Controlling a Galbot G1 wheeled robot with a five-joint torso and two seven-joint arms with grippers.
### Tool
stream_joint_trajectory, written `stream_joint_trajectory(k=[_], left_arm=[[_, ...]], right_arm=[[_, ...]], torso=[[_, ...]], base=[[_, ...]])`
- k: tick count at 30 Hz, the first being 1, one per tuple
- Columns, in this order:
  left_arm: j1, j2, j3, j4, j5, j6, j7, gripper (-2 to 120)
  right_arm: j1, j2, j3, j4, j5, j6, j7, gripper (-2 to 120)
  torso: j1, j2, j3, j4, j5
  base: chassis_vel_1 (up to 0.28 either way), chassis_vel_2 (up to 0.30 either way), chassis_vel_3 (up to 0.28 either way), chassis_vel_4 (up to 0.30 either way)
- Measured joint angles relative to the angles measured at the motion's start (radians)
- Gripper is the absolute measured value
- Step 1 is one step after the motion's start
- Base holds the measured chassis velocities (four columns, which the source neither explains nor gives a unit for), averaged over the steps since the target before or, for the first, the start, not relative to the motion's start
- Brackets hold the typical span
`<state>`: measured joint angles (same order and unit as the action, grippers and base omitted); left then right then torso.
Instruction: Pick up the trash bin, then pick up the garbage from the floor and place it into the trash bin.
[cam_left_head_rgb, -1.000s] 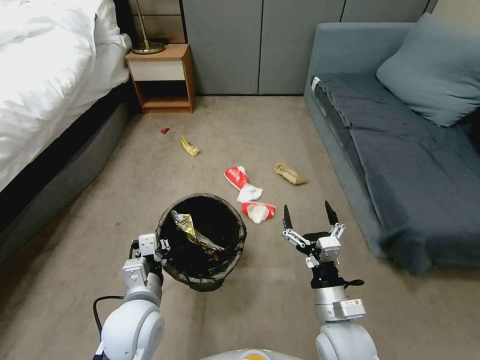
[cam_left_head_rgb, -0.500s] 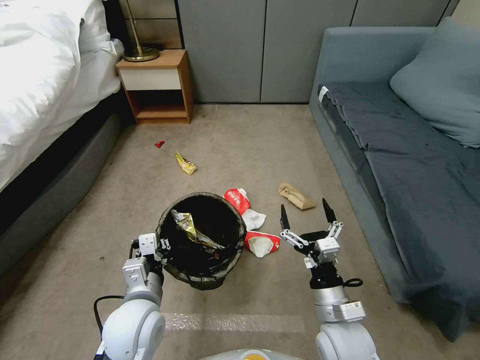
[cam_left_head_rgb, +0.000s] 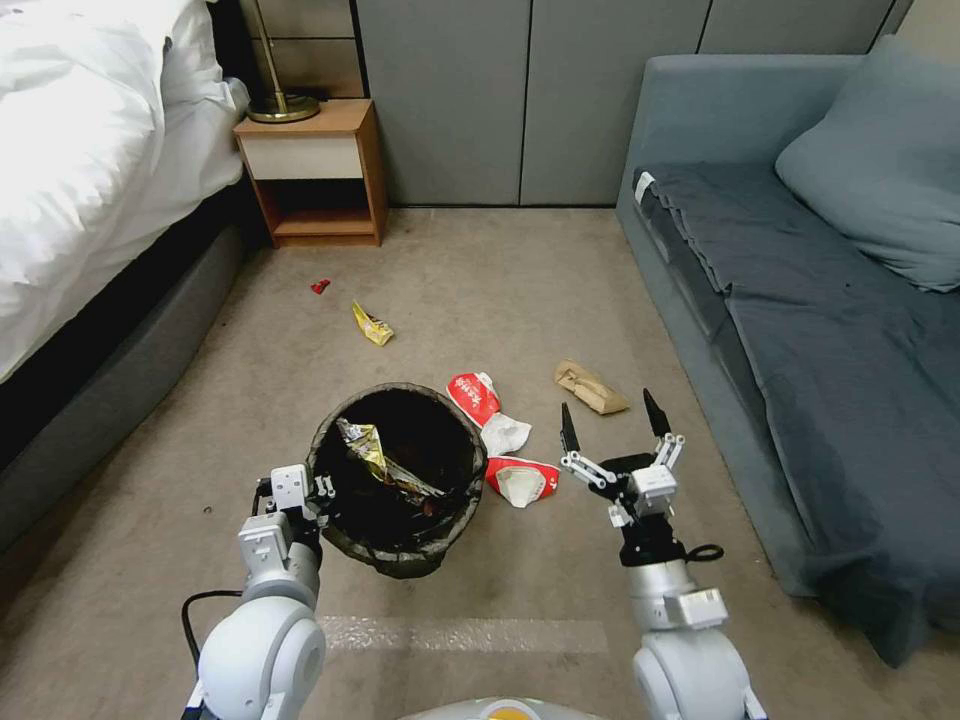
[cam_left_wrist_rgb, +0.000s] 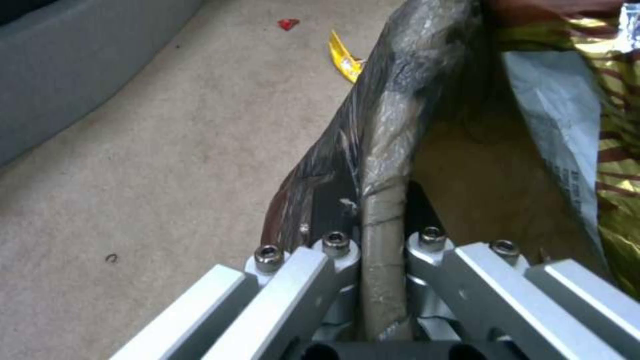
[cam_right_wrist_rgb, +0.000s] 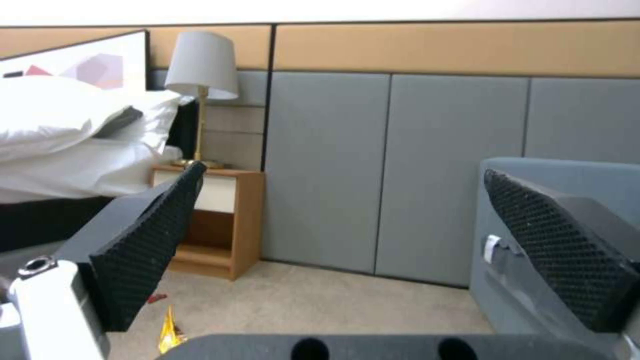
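You're in a bedroom — white-sheeted bed (cam_left_head_rgb: 80, 150), wooden nightstand (cam_left_head_rgb: 315, 170) with lamp (cam_right_wrist_rgb: 201, 70), grey sofa (cam_left_head_rgb: 800, 300), carpet (cam_left_head_rgb: 480, 280).

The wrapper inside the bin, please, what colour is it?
Gold-yellow foil wrapper in the bin; head view.

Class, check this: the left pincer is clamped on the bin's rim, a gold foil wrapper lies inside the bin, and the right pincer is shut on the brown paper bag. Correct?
Not quite. In the head view the right pincer is open and empty, and the brown paper bag lies on the carpet. The left pincer does clamp the bin, with the gold foil wrapper inside.
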<state>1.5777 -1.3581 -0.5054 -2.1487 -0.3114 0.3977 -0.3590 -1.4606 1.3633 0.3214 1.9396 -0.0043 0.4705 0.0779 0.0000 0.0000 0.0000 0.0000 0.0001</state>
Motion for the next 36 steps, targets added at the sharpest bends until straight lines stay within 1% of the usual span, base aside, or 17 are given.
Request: stream_joint_trajectory(k=[5,8,9,12,13,15,17,19,21,24,26,28,29,32,33,35,36], left_arm=[[-0.005,0.018,-0.003,0.0,-0.014,0.01,-0.004,0],[-0.007,0.023,-0.007,-0.001,-0.017,0.012,-0.006,0],[-0.007,0.023,-0.007,-0.001,-0.017,0.012,-0.006,0],[-0.003,0.02,-0.009,-0.002,-0.016,0.012,-0.006,0],[-0.003,0.02,-0.009,-0.002,-0.016,0.012,-0.006,0],[-0.004,0.017,-0.009,-0.002,-0.015,0.012,-0.006,0],[-0.004,0.016,-0.009,-0.002,-0.015,0.012,-0.006,0],[-0.007,0.009,-0.008,0.002,-0.012,0.011,-0.007,0],[-0.007,0.008,-0.006,0.003,-0.011,0.011,-0.007,0],[-0.011,0.005,0.002,0.009,-0.006,0.012,-0.007,0],[-0.012,0.005,0.004,0.009,-0.005,0.012,-0.007,0],[-0.012,0.006,0.006,0.01,-0.004,0.014,-0.008,0],[-0.012,0.006,0.006,0.01,-0.004,0.014,-0.008,0],[-0.008,0.006,0.007,0.01,0.0,0.014,-0.008,0],[-0.008,0.006,0.007,0.01,0.0,0.014,-0.008,0],[-0.003,0.006,0.007,0.01,0.002,0.015,-0.008,0],[-0.003,0.006,0.007,0.01,0.002,0.015,-0.008,0]], right_arm=[[0.086,-0.058,-0.024,-0.044,0.059,-0.066,-0.021,100],[0.176,-0.122,-0.073,-0.12,0.113,-0.125,-0.079,100],[0.176,-0.122,-0.073,-0.12,0.113,-0.125,-0.079,100],[0.262,-0.193,-0.122,-0.208,0.161,-0.183,-0.211,100],[0.262,-0.193,-0.122,-0.208,0.161,-0.183,-0.211,100],[0.312,-0.241,-0.155,-0.265,0.174,-0.204,-0.286,100],[0.321,-0.25,-0.163,-0.278,0.175,-0.206,-0.298,100],[0.381,-0.297,-0.221,-0.38,0.176,-0.202,-0.38,100],[0.391,-0.302,-0.232,-0.401,0.175,-0.199,-0.394,100],[0.445,-0.309,-0.286,-0.535,0.159,-0.164,-0.504,100],[0.458,-0.308,-0.298,-0.57,0.155,-0.155,-0.53,100],[0.488,-0.29,-0.316,-0.66,0.137,-0.133,-0.599,100],[0.488,-0.29,-0.316,-0.66,0.137,-0.133,-0.599,100],[0.53,-0.241,-0.327,-0.797,0.114,-0.099,-0.648,100],[0.53,-0.241,-0.327,-0.797,0.114,-0.099,-0.648,100],[0.562,-0.199,-0.328,-0.892,0.1,-0.08,-0.666,100],[0.562,-0.199,-0.328,-0.892,0.1,-0.08,-0.666,100]], torso=[[0.0,0.0,0.0,0.0001,-0.0002],[0.0,0.0,0.0,0.0001,-0.0001],[0.0,0.0,0.0,0.0001,-0.0001],[0.0,0.0,0.0,0.0002,0.0003],[0.0,0.0,0.0,0.0002,0.0003],[0.0,0.0,0.0,0.0,-0.0003],[0.0,0.0,0.0,0.0001,-0.0001],[0.0,0.0,0.0,0.0,-0.0002],[0.0,0.0,0.0,0.0001,-0.0001],[0.0,0.0,0.0,-0.0001,0.0],[0.0,0.0,0.0,0.0001,-0.0001],[0.0,0.0,0.0,-0.0002,0.0],[0.0,0.0,0.0,-0.0002,0.0],[0.0,0.0,0.0,0.0,-0.0001],[0.0,0.0,0.0,0.0,-0.0001],[0.0,0.0,0.0,0.0001,-0.0003],[0.0,0.0,0.0,0.0001,-0.0003]], base=[[0.0,0.0,0.0,0.0],[0.0,0.0,0.0,0.0],[0.0,0.0,0.0,0.0],[0.0,0.0,0.0,0.0],[0.0,0.0,0.0,0.0],[0.0,0.0,0.0,0.0],[0.0,0.0,0.0,0.0],[0.0,0.0,0.0,0.0],[0.0,0.0,0.0,0.0],[0.0,0.0,0.0,0.0],[0.0,0.0,0.0,0.0],[0.0,0.0,0.0,0.0],[0.0,0.0,0.0,0.0],[0.0,0.0,0.0,0.0],[0.0,0.0,0.0,0.0],[0.0,0.0,0.0,0.0],[0.0,0.0,0.0,0.0]])
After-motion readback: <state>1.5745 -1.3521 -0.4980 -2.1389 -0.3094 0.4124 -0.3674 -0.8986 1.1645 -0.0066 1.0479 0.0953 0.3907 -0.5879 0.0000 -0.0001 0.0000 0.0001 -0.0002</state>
